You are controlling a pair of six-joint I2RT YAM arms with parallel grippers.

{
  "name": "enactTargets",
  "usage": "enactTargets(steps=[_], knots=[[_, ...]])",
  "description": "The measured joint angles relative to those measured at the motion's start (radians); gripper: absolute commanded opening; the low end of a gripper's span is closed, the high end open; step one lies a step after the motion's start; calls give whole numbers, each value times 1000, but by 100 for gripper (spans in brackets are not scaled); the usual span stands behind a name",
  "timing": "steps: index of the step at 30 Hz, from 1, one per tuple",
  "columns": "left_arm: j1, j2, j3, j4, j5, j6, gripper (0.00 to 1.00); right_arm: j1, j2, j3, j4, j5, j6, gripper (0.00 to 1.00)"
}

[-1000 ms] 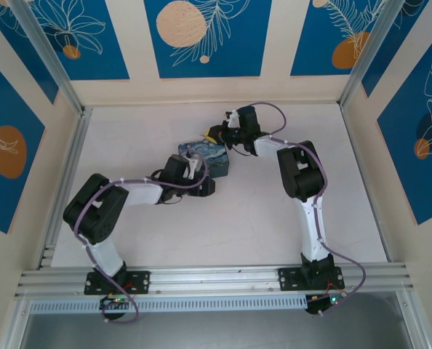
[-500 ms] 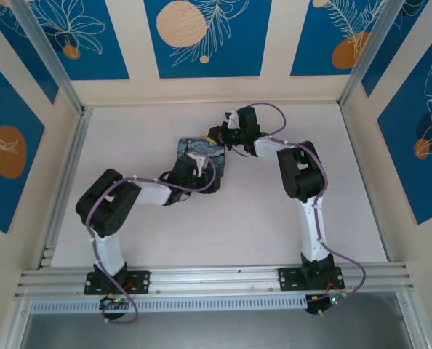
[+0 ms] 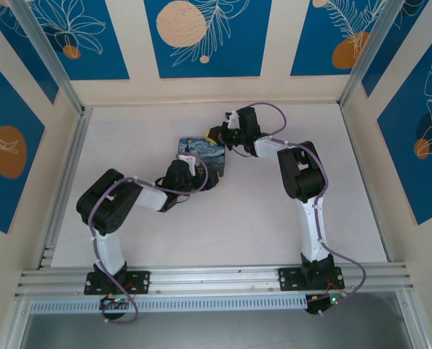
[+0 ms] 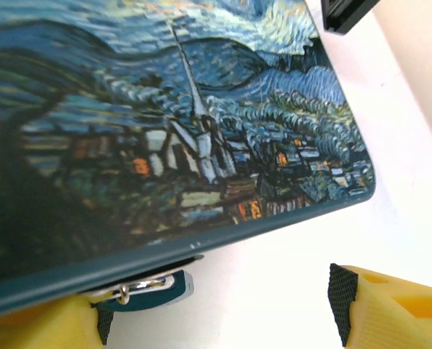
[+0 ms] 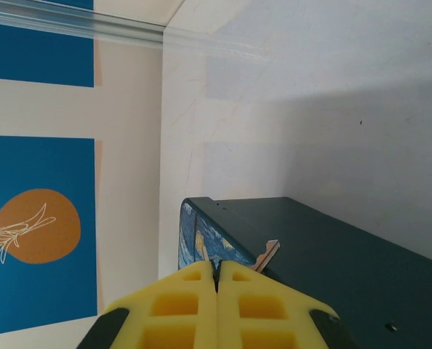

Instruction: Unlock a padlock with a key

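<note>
Key (image 5: 268,254) pinched — right hand (image 5: 217,272) (fully closed).

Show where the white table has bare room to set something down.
Free: the stretch between the right arm and right wall, and the far-left corner by the aluminium rail. Crowded: centre, where left gripper and right gripper flank the blue starry-night painted box.

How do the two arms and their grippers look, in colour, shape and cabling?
The left arm and the right arm have white links, bulky black joints, and a thin purple cable looping along each. The left gripper and the right gripper carry blocky yellow fingers with hollow cells.
</note>
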Motion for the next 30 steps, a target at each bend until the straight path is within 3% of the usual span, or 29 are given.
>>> enactTargets(steps=[6,14,30], knots=[[13,16,-36,116,14,-67,84,1,0,0,0,2,-3,0],[12,14,-30,111,19,-58,90,1,0,0,1,7,-3,0],[31,33,-60,251,111,-243,87,1,0,0,0,4,-3,0]])
